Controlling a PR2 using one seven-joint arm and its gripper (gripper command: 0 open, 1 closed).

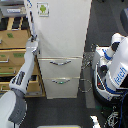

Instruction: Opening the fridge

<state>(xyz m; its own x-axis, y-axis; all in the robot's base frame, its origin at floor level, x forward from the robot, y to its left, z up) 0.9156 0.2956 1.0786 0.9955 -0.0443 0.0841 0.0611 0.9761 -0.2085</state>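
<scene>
**Arm reaching up to the fridge's left edge**

The fingers [33, 40] sit at the left edge of the fridge [62, 30], beside the long vertical handle [31, 17] of the upper door. At this size I cannot tell whether they are wide, narrow, or closed on the handle. Behind them the grey and white arm [22, 75] runs down toward the lower left corner of the exterior view, where its bulky shoulder fills the corner.

The fridge is tall and white and stands in the middle of the exterior view, its upper door shut flush. Below the door are two drawers, the upper drawer [60, 65] and the lower drawer [61, 86], each with a curved metallic handle.

To the exterior view's left, a tan wooden cabinet [12, 50] with stacked drawers stands just beside the fridge, partly hidden by the arm. The floor [65, 112] is dark grey. On the exterior view's right stands a white and blue machine [114, 70], well apart from the fridge, with cables beside it.

A small sticker [43, 9] with a green mark sits near the door's top left corner. Blue lettering runs along the white machine, too blurred to read with certainty.
</scene>
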